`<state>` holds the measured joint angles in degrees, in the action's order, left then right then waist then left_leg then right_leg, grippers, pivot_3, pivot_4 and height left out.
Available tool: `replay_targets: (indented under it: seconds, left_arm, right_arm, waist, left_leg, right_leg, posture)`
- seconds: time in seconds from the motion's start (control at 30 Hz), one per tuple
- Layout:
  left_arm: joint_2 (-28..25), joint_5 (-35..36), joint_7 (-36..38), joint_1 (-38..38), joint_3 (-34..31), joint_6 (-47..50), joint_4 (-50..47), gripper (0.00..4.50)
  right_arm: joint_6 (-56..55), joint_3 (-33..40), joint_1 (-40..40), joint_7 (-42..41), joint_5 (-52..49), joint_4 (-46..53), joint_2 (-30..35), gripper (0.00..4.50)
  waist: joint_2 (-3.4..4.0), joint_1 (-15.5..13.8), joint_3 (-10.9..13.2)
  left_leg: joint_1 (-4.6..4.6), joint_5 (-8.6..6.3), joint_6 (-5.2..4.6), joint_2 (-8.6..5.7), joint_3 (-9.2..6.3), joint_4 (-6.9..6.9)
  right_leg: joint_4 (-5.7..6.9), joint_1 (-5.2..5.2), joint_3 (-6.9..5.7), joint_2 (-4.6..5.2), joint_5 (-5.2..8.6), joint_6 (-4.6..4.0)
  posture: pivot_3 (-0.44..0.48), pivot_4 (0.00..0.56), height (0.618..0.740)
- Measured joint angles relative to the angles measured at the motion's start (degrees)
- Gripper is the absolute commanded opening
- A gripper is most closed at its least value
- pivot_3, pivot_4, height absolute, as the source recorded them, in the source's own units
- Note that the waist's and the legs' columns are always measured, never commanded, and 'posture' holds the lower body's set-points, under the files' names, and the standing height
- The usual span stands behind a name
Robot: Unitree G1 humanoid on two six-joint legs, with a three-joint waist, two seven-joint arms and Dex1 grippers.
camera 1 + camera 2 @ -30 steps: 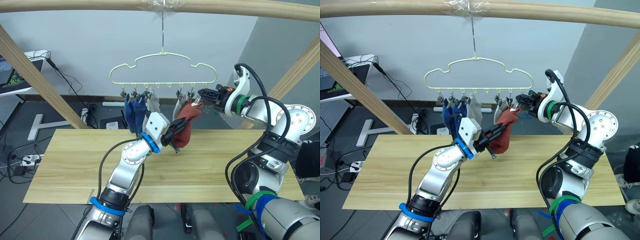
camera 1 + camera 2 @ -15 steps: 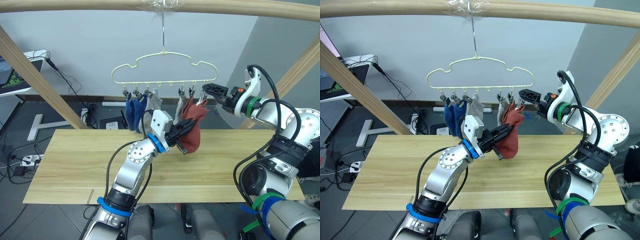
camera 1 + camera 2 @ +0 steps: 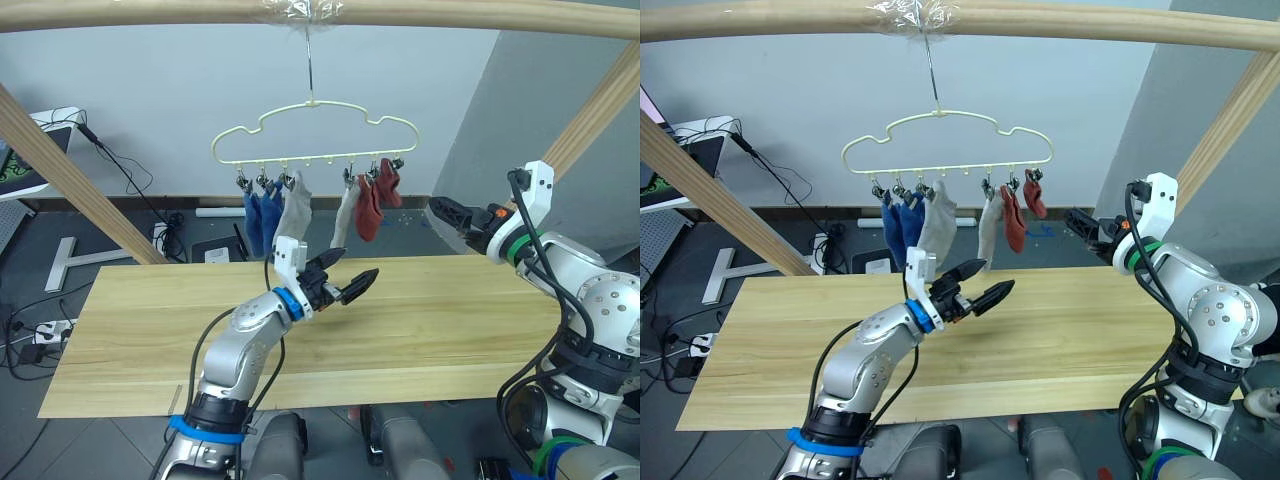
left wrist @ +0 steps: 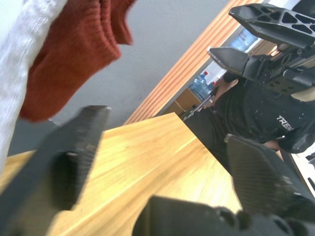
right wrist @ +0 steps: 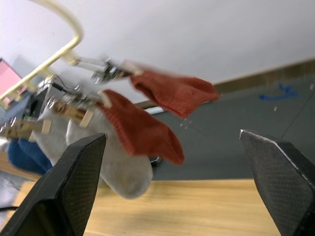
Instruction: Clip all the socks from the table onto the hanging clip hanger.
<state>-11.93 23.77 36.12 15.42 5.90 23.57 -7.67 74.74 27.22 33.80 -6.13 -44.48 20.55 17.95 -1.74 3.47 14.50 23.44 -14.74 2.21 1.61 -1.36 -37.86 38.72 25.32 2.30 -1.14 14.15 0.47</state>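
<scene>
1. Six socks (image 3: pixel 300 205), two blue, two grey and two rust-red, hang clipped along the clip hanger (image 3: pixel 313 132) above the table (image 3: pixel 450 330).
2. The left gripper (image 3: pixel 352 280) hovers wide open and empty below them.
3. The right gripper (image 3: pixel 447 212) stands spread, holding nothing, beside the hanger.

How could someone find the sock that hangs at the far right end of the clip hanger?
Start at the wooden pole overhead and follow the hook down to the pale-yellow clip hanger. The last sock on the robot's right is a rust-red sock. It hangs shorter and higher than the rust-red one beside it.
</scene>
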Motion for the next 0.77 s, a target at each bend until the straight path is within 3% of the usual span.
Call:
replay_targets:
  seconds: [0.07, 0.17, 0.3, 0.43, 0.57, 0.77]
  left_arm:
    - [-6.71, -0.07, 0.8, -3.26, -3.25, 0.42, -2.85, 4.48]
    - [-17.82, 0.07, 0.84, -9.27, -13.86, 2.7, -3.96, 4.48]
    - [-23.94, 2.63, 1.89, -13.81, -23.29, 4.9, -5.33, 4.48]
    - [-32.0, 0.97, 5.84, -24.25, -31.37, 3.73, -4.83, 4.48]
    - [-33.22, 1.09, 7.15, -26.34, -37.03, 2.07, -4.71, 4.48]
    - [-32.04, 1.29, 6.42, -23.36, -36.46, 1.79, -4.03, 4.48]
  right_arm:
    - [-4.48, -5.21, -5.18, -6.63, 1.68, 2.24, 7.26, 4.5]
    - [-17.35, -12.47, -14.84, -21.93, 6.08, 5.49, 18.42, 4.5]
    - [-25.66, -14.82, -19.14, -32.11, 6.29, 5.45, 19.78, 4.5]
    - [-29.95, -13.04, -23.97, -38.74, 6.18, 3.35, 24.23, 4.5]
    - [-32.13, -11.56, -23.65, -40.75, 6.46, 1.27, 26.6, 4.5]
    - [-33.07, -11.6, -20.4, -39.19, 7.05, -1.19, 25.74, 4.5]
  waist:
    - [0.0, 0.02, 0.0]
    - [0.0, 0.13, 0.01]
    - [-0.01, -0.4, 0.02]
    - [-0.08, -1.07, 0.04]
    - [-0.08, -2.08, 0.03]
    - [-0.09, -3.2, 0.01]
  left_leg:
    - [-0.03, 0.0, 0.0, 0.05, 0.02, 0.08]
    - [-0.08, -0.01, 0.01, 0.14, -0.01, 0.15]
    - [-0.09, -0.01, 0.02, 0.15, -0.03, 0.09]
    - [-0.08, -0.01, 0.01, 0.02, -0.01, 0.05]
    - [-0.08, -0.01, 0.0, 0.01, 0.0, 0.0]
    - [-0.05, -0.01, 0.02, 0.07, 0.02, 0.06]
  right_leg:
    - [-0.09, 0.01, 0.02, -0.04, 0.0, 0.0]
    - [-0.18, 0.03, -0.01, -0.11, 0.02, -0.02]
    - [-0.1, -0.01, -0.05, 0.11, 0.03, -0.03]
    - [-0.23, -0.03, 0.03, 0.3, 0.03, -0.03]
    - [-0.29, -0.07, 0.06, 0.35, 0.02, -0.02]
    - [-0.22, -0.04, -0.09, 0.27, 0.02, -0.03]
  posture:
    - [-0.022, 0.231, 0.74]
    - [-0.004, 0.225, 0.74]
    - [0.038, 0.217, 0.74]
    - [0.073, 0.207, 0.74]
    - [0.083, 0.197, 0.74]
    - [0.075, 0.183, 0.74]
